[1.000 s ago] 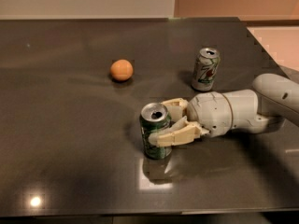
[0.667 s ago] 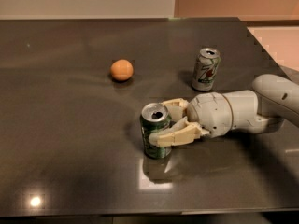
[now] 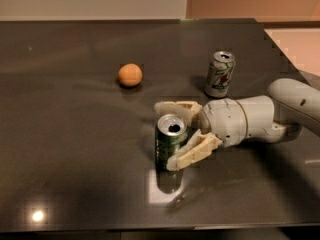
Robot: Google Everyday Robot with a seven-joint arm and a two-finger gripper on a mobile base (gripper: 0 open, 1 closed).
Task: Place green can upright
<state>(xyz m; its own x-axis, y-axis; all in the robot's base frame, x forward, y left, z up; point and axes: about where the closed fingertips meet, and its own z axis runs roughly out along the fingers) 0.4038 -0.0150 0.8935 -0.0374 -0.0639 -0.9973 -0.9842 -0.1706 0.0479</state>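
The green can (image 3: pixel 169 145) stands upright on the dark table (image 3: pixel 75 144), its open silver top facing up. My gripper (image 3: pixel 166 135) reaches in from the right with its cream fingers (image 3: pixel 192 153) on either side of the can. One finger is behind the can and the other lies along its front right side. The jaws look parted much wider than the can, so they are open around it. The white arm (image 3: pixel 260 119) runs off to the right edge.
A pale whitish can (image 3: pixel 220 74) with green and red markings stands upright behind the arm. An orange ball (image 3: pixel 130 75) lies to the back left. The table's right edge is close behind the arm.
The fingers have spread wide apart around the green can. The can stays upright in the same spot and the arm has barely moved.
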